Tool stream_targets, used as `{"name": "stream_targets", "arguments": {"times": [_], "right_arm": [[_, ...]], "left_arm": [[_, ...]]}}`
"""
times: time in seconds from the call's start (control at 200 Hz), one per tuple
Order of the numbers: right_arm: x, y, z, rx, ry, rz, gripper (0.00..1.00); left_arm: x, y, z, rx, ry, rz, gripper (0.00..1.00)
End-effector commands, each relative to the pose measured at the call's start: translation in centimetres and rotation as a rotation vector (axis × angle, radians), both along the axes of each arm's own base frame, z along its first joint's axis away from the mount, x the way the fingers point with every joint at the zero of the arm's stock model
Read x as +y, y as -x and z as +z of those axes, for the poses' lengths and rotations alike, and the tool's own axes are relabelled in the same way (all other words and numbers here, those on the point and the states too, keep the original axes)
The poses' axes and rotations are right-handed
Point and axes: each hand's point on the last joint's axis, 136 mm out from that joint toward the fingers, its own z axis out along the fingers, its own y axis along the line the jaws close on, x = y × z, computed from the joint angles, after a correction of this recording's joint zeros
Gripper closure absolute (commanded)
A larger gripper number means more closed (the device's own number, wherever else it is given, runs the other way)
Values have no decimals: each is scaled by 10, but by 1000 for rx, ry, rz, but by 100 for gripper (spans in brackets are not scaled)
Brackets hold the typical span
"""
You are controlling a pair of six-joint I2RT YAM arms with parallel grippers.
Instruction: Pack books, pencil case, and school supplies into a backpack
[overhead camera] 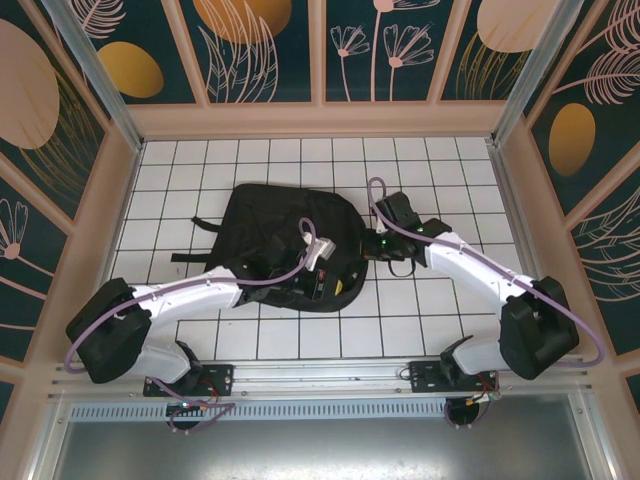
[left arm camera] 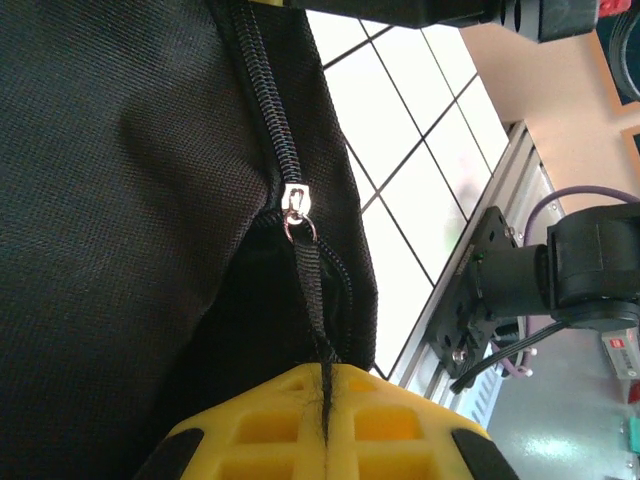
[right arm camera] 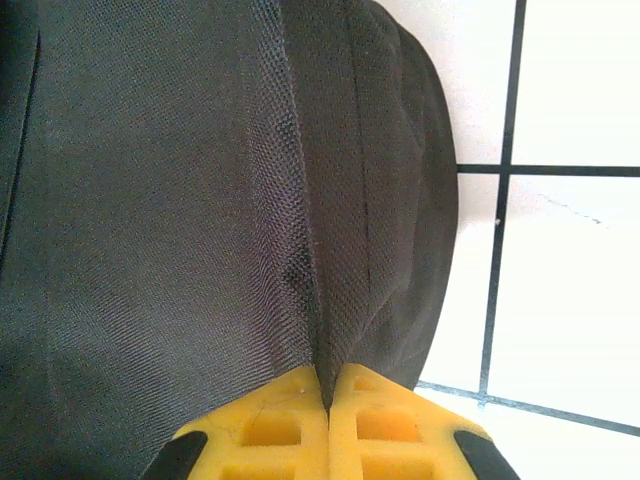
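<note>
The black backpack (overhead camera: 265,225) lies flat in the middle of the tiled table. My left gripper (overhead camera: 338,288) is at its near right edge. In the left wrist view the yellow fingers (left arm camera: 400,425) are shut on the black pull strap (left arm camera: 314,290) that hangs from the silver zip slider (left arm camera: 296,204). The zip (left arm camera: 268,110) runs closed above the slider and is parted below it. My right gripper (overhead camera: 368,245) is at the backpack's right side. There its yellow fingers (right arm camera: 270,430) pinch a raised fold of the backpack fabric (right arm camera: 325,300). The books, pencil case and school supplies are out of view.
White tiled table (overhead camera: 420,170) with walls on three sides. A metal rail (overhead camera: 330,375) runs along the near edge, carrying both arm bases. The right arm's base (left arm camera: 570,280) stands close beyond the backpack's edge in the left wrist view.
</note>
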Motion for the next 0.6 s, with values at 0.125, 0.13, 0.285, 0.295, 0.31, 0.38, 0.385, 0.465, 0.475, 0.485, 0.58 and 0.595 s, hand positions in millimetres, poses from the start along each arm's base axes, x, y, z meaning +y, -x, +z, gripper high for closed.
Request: {"name": "stream_targets", "arguments": {"times": [0.125,0.13,0.285,0.295,0.31,0.38,0.385,0.465,0.475,0.485,0.58,0.595], "right_arm": [[-4,-17,15,-72,30,-45,100],[-4,-17,15,-71,31,-45,100],[-14,-16,12,-82,71,-57,100],[-14,-16,12,-82,72,-57,100],[-14,-16,11,-81,73,-57,100],[-15,-15,9,-78,75,-55,100],[-15,-16,9,-78,75,-56,100],[-16,-16,8,-78,82,-57,100],[-16,-17,7,-78,84,-59,100],[-16,-17,7,-79,85,-58,100],[-18,-18,7,-82,100,-61,100],[-19,-18,7,-82,103,-64,100]], "left_arm": [[8,3,9,-30,-9,-3,100],[8,3,9,-30,-10,-3,100],[19,4,6,-54,-38,17,100],[19,4,6,-56,-39,18,100],[20,4,6,-59,-39,19,100],[24,5,4,-58,-41,31,100],[24,5,4,-57,-41,31,100],[26,7,-1,-48,-48,36,100],[27,7,-1,-49,-48,36,100],[27,8,-2,-46,-48,35,100],[31,11,-5,-39,-53,41,100],[31,11,-5,-39,-51,42,100]]}}
